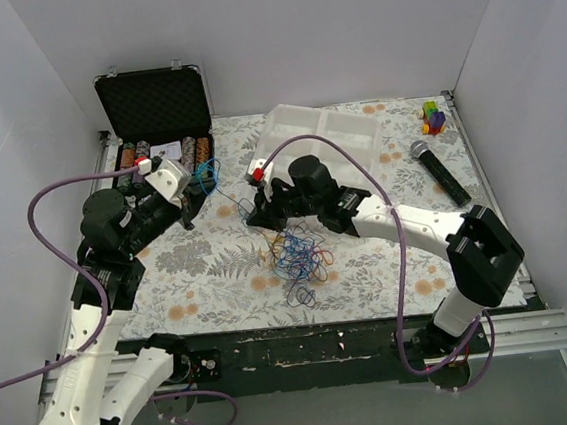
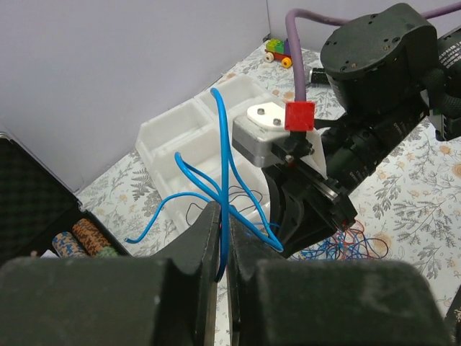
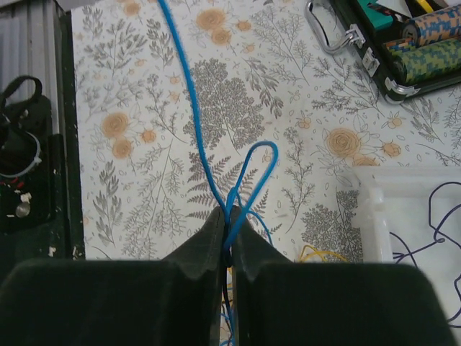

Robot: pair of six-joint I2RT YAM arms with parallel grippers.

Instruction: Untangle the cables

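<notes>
The cables form a blue, red and orange tangle (image 1: 303, 253) on the floral mat between the arms. One blue cable (image 1: 223, 193) runs taut from that pile up to the left. My left gripper (image 1: 198, 183) is shut on its upper loops (image 2: 226, 144), which fan out above the jaws (image 2: 225, 220). My right gripper (image 1: 256, 213) is shut on the same blue cable lower down; in the right wrist view the gripper (image 3: 230, 223) pinches the strand (image 3: 189, 94) and a small loop (image 3: 253, 169). A yellow cable (image 3: 317, 252) shows beside the right fingers.
An open black case with poker chips (image 1: 158, 109) stands at the back left. A white compartment tray (image 1: 321, 133) lies behind the right gripper, a thin black wire (image 3: 432, 223) in it. A microphone (image 1: 440, 172) and a colourful toy (image 1: 433, 116) sit back right.
</notes>
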